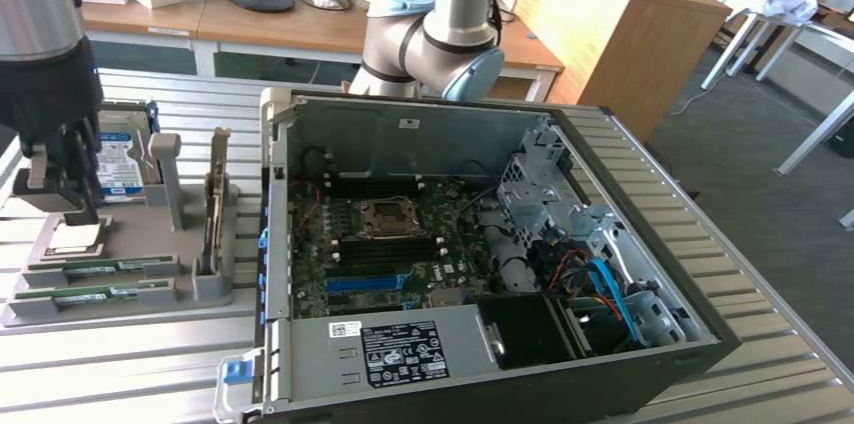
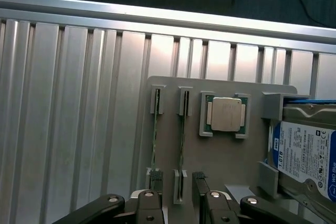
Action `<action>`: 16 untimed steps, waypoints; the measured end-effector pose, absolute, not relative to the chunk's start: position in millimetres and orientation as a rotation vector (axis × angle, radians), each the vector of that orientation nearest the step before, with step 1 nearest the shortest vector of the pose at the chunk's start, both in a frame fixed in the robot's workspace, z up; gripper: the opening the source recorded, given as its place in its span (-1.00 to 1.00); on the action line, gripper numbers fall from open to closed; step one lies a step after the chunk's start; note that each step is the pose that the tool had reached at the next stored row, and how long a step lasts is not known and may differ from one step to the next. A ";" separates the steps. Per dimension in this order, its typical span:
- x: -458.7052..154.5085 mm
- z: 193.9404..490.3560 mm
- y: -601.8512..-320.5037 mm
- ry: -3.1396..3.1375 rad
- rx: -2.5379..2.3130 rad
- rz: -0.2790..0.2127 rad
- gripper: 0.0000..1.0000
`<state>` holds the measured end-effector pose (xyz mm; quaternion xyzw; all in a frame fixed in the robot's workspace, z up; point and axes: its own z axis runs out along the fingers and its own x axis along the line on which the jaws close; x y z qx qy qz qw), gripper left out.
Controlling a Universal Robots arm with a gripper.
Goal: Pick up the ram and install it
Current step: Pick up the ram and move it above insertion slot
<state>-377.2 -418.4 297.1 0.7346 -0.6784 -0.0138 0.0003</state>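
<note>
The slatted metal table (image 1: 134, 374) carries everything, its ribbed silver surface running in long parallel strips. On it lies the black computer case (image 1: 400, 134), its side off. Inside are a dark circuit board (image 1: 387, 254) with a square socket and a bright blue slot (image 1: 363, 282), a grey metal power box (image 1: 400, 344) with a printed label along the near edge, a perforated steel cage (image 1: 547, 184), and blue cables (image 1: 601, 279).

Just beside the case, toward the table edge at the exterior view's left, sits a flat matte grey holder (image 2: 220, 156) with raised posts and pockets. A hard drive (image 2: 304, 153) with a blue and white label and a shiny metal body fills a bracket at one edge of the holder. A thin card (image 1: 215, 204) stands on edge near the holder's side next to the case.

The ram (image 2: 181, 140), a long thin green strip, stands on edge in the holder with each end in a slotted post. A second green strip (image 2: 154, 140) stands parallel just beside it. A square silver chip (image 2: 226, 115) lies flat in a framed pocket between the strips and the hard drive.

The gripper (image 2: 178, 208) hangs over one end of the ram. Its black jointed fingers (image 2: 149, 205) stand apart, one on each side of that end post, clamped on nothing.
</note>
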 end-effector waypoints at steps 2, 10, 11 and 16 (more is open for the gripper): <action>-377.2 294.6 -418.4 -2.130 2.308 -0.043 -0.29; -377.2 284.0 -418.5 -2.129 2.309 -0.043 -0.29; -377.2 282.7 -418.4 -2.129 2.309 -0.043 -0.29; -377.2 276.1 -418.4 -2.128 2.310 -0.043 -0.29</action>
